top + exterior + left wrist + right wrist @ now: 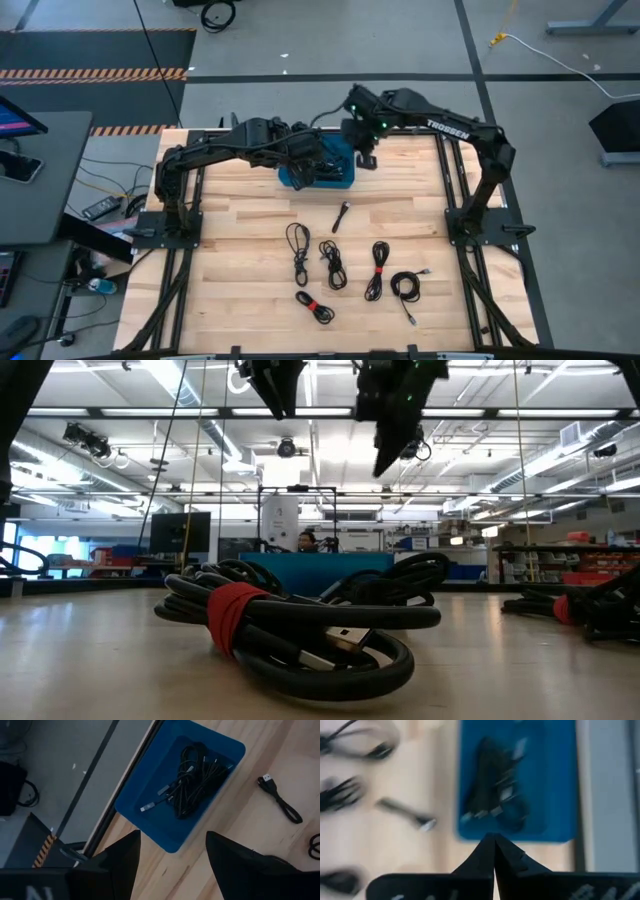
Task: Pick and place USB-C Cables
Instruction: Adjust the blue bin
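Above the blue bin (318, 176) already holding several USB-C cables (192, 782), the right gripper (494, 851) hangs closed and empty and the left gripper (172, 852) open, so next seems a reach for the loose cables (332, 263) on the desk (230, 260).

blue bin (300, 180) — half under arms | right-wrist cables (492, 785) — blurred

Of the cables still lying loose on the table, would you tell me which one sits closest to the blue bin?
The short, nearly straight cable, lying alone just in front of the blue bin. The other five loose cables are coiled or folded bundles in a group farther from it.
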Available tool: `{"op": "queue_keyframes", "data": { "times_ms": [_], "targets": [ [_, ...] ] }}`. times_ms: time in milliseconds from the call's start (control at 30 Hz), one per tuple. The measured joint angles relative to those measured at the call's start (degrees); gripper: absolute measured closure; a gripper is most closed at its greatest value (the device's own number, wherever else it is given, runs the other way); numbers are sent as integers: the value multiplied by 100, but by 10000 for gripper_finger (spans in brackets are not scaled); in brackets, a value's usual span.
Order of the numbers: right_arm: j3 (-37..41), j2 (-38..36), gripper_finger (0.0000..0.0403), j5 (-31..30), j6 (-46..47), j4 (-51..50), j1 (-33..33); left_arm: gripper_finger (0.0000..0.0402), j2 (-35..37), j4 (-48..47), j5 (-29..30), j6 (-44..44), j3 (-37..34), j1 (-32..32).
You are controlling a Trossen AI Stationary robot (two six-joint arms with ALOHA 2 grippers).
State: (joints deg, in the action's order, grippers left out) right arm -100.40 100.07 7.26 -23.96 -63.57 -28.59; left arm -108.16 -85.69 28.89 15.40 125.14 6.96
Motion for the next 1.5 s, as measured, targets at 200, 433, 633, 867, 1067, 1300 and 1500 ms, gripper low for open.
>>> {"op": "queue_keyframes", "data": {
  "times_ms": [200,433,633,867,1067,1300,1500],
  "targets": [
    [205,147,401,1200,317,734,-493,170,0,12,3,-190,0,0],
    [359,204,402,1098,30,349,-287,170,0,-1,341,-565,0,-2],
    [449,194,402,702,191,330,-546,170,163,-452,989,-725,0,28],
    [398,-106,402,1094,233,444,-806,171,1017,-437,1191,-442,9,95],
    [397,-257,402,1628,304,448,-751,171,1754,-435,1486,-186,7,107],
    [644,-260,403,1811,346,510,-176,181,2230,-433,1774,-431,7,109],
    [1300,-258,403,1647,624,1257,216,204,2420,-433,1802,-562,4,180]
  ]
}}
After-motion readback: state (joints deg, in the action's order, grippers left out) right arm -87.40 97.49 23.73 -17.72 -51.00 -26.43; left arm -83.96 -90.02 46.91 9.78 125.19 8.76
